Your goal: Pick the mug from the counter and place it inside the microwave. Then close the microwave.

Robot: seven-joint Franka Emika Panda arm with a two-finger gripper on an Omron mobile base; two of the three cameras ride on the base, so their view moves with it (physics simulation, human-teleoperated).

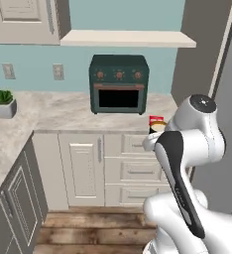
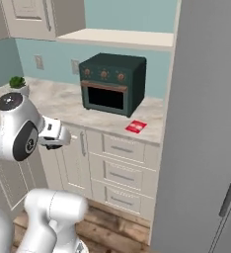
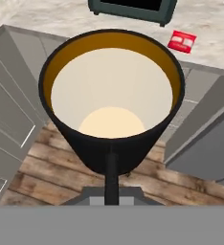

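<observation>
My gripper (image 3: 111,160) is shut on the handle of the mug (image 3: 111,95), a black cup with a cream-yellow inside. I look straight down into it, and its dark handle (image 3: 111,174) lies between my fingers. The mug hangs in the air over the wooden floor, in front of the cabinet doors and below the edge of the counter (image 3: 56,16). In the left base view the mug's pale rim (image 1: 157,128) peeks out just above my white hand. In the right base view my hand (image 2: 52,138) is level with the counter (image 2: 63,101) edge. The microwave is out of view.
A dark green toaster oven (image 1: 119,84) with copper knobs stands on the counter against the wall. A red packet (image 2: 136,126) lies in front of it to the right. A small potted plant (image 1: 4,102) sits at far left. A tall grey panel (image 2: 206,123) rises at right.
</observation>
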